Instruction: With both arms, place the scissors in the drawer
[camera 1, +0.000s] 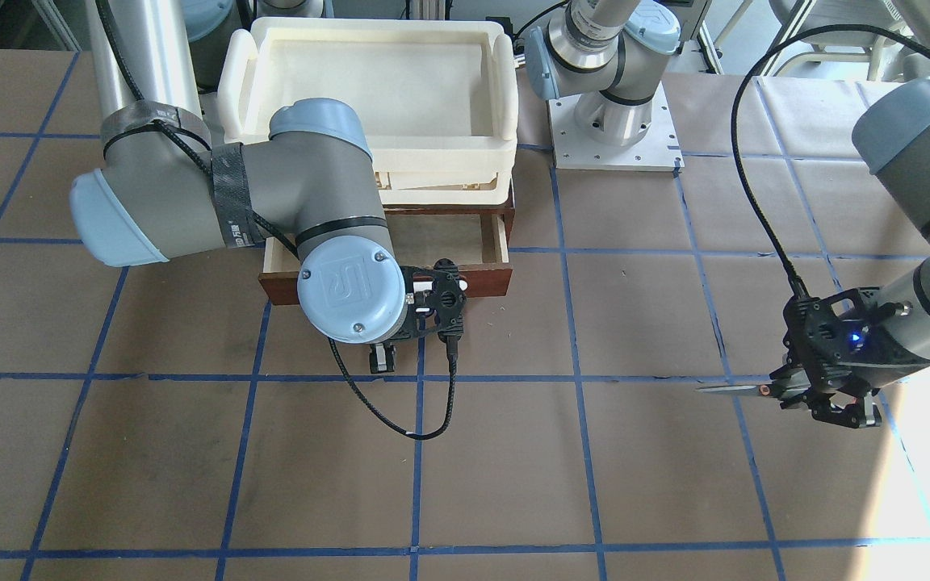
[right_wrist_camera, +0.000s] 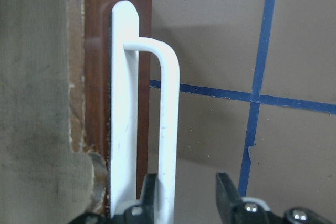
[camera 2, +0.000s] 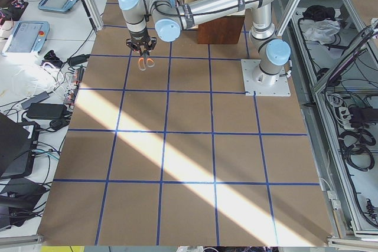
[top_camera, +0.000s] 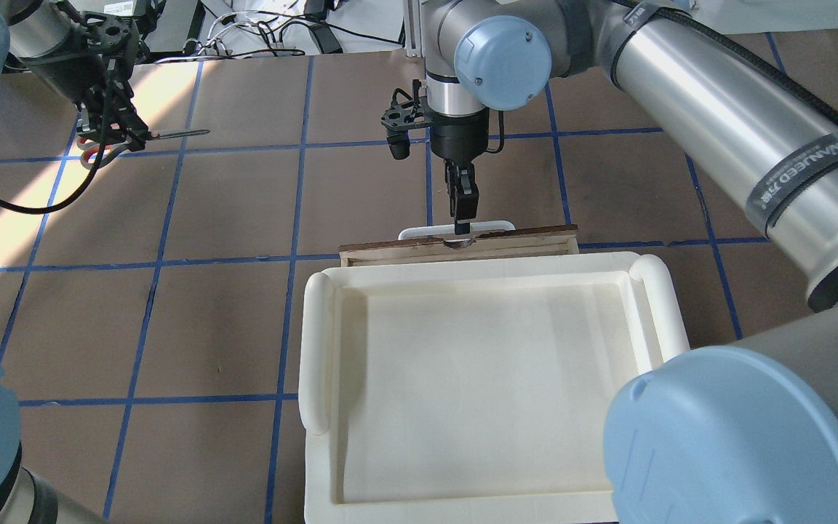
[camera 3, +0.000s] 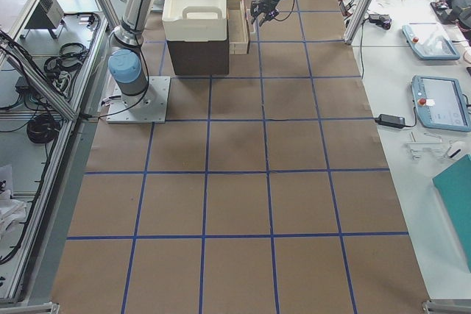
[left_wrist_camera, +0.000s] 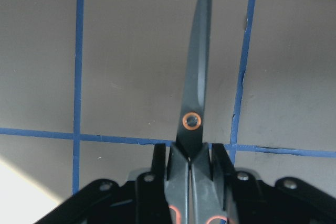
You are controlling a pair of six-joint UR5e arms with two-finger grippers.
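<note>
Both busy: left gripper [left_wrist_camera: 191, 153] clamps scissors [left_wrist_camera: 195, 87] afar; right gripper [right_wrist_camera: 187, 187] loosely straddles drawer [camera 1: 493, 282] handle [right_wrist_camera: 168, 129].

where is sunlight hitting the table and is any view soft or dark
Overhead exterior: a sun band slants across the brown, blue-taped table past the black left claw. Exterior left: bright diagonal stripes cross it. Left wrist: the slim silver-bladed scissors look dark and soft, close to the lens.

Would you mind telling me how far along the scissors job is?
Done: the drawer is pulled open, pale interior showing; the left gripper grips the scissors above the table. In hand: the right gripper sits open around the white handle. Left: carry the scissors across to the drawer and release them inside.
</note>
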